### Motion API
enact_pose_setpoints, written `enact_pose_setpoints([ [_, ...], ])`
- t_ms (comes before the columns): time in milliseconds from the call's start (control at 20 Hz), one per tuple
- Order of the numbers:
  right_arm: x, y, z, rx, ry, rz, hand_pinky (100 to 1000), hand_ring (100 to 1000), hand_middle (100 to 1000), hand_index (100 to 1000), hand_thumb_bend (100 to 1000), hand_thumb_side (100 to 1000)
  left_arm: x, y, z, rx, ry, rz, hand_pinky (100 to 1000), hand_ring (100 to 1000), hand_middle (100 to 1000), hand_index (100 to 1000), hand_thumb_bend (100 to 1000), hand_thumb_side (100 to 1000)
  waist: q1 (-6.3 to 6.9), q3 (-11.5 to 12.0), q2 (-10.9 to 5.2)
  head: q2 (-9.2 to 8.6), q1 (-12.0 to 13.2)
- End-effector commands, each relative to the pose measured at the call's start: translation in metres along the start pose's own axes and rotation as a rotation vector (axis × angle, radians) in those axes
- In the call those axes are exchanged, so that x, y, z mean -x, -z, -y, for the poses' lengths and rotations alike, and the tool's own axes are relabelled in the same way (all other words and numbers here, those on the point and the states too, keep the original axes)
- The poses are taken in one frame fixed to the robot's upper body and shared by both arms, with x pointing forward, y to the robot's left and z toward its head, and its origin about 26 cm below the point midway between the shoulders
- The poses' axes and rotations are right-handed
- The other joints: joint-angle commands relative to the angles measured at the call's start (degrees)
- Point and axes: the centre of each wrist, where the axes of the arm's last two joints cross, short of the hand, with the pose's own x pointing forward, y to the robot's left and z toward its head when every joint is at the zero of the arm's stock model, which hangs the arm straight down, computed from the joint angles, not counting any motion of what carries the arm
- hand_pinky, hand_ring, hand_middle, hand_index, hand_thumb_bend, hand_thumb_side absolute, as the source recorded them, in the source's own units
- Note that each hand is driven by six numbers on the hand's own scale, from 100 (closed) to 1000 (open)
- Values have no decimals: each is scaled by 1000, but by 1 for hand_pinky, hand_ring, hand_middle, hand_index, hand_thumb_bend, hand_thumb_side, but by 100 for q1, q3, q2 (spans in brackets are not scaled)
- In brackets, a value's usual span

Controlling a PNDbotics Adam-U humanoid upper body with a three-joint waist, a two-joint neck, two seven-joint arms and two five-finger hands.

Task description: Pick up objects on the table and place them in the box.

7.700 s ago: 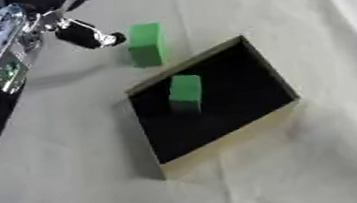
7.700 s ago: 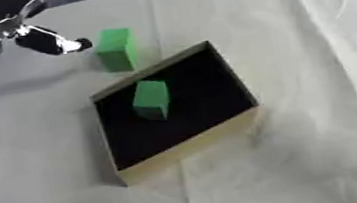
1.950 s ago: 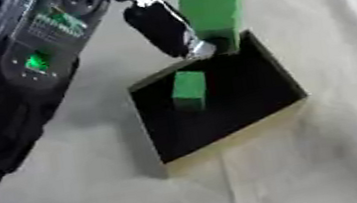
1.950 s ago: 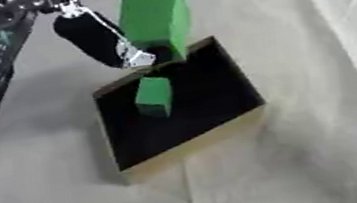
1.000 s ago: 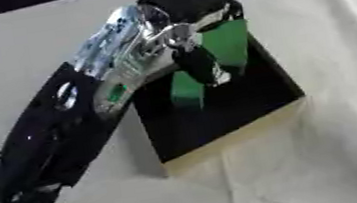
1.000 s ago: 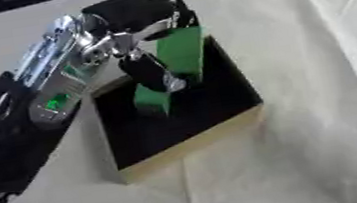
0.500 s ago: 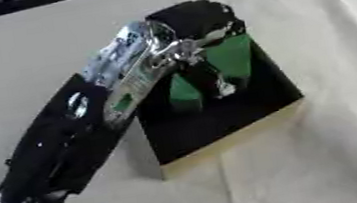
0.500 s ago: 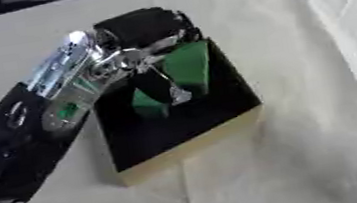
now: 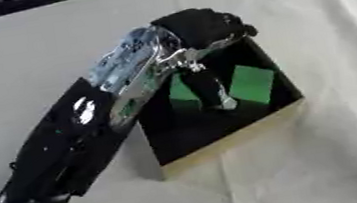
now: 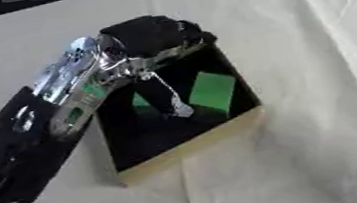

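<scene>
The second block [image 9: 252, 84] now lies inside the box [image 9: 232, 138], toward its right side, tilted with a broad green face turned up. Half a second ago it was still upright against the left hand [image 9: 198, 27], and about two seconds ago it hung well above the box in that hand. It now appears free of the fingers, so the release has most likely just happened.

The first block [image 9: 183, 92] sits in the box as before, left of the new one and partly hidden behind a finger [image 9: 214, 93].

The left hand is over the box's far edge, palm down. One long finger reaches down into the box between the two blocks, its pale tip near the black floor. The fingers look relaxed and hold nothing; whether the tip touches either block cannot be told.

The right hand shows in neither view.

Task state: both green blocks seen earlier are now in the box. No other loose object shows on the pale cloth in these views, so the placing looks complete, pending a check of areas outside the frame.

Next need, as a judgement: lift the hand straight up, so the finger does not catch a block or the box wall.
</scene>
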Motion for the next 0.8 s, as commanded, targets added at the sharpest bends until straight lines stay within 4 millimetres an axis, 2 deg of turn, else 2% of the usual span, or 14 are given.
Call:
enact_pose_setpoints([
  [50, -6, 4, 5, 11, -10, 26, 885, 771, 617, 935, 100, 847, 4, -6, -11, -25, 24, -15, 822, 819, 819, 977, 591, 549, -49, 1, -130, -56, 16],
  [300, -5, 3, 5, 15, -12, 24, 884, 771, 618, 935, 100, 843, 3, -19, -23, -102, -5, -2, 798, 793, 796, 959, 502, 534, -49, 13, -161, -57, 9],
  [450, -5, 3, 6, 19, -12, 25, 883, 771, 618, 935, 100, 841, 2, -33, -34, -179, -31, 6, 788, 774, 782, 949, 398, 523, -46, 27, -182, -45, -19],
  [600, -5, 4, 7, 26, -12, 29, 883, 771, 618, 935, 100, 840, 7, -52, -45, -283, -67, 6, 779, 757, 772, 924, 320, 547, -45, 46, -203, -20, -82],
  [650, -5, 4, 7, 28, -12, 30, 883, 771, 618, 935, 100, 840, 8, -59, -47, -318, -79, 5, 779, 757, 772, 924, 320, 547, -43, 48, -205, -17, -95],
  [700, -6, 4, 7, 30, -12, 30, 882, 772, 620, 935, 100, 841, 8, -64, -49, -345, -90, 7, 774, 742, 767, 922, 220, 576, -45, 57, -210, -12, -119],
  [800, -5, 4, 8, 40, -15, 32, 882, 774, 623, 937, 100, 843, 11, -78, -51, -414, -134, -7, 772, 732, 763, 921, 206, 628, -59, 126, -231, 9, -236],
])
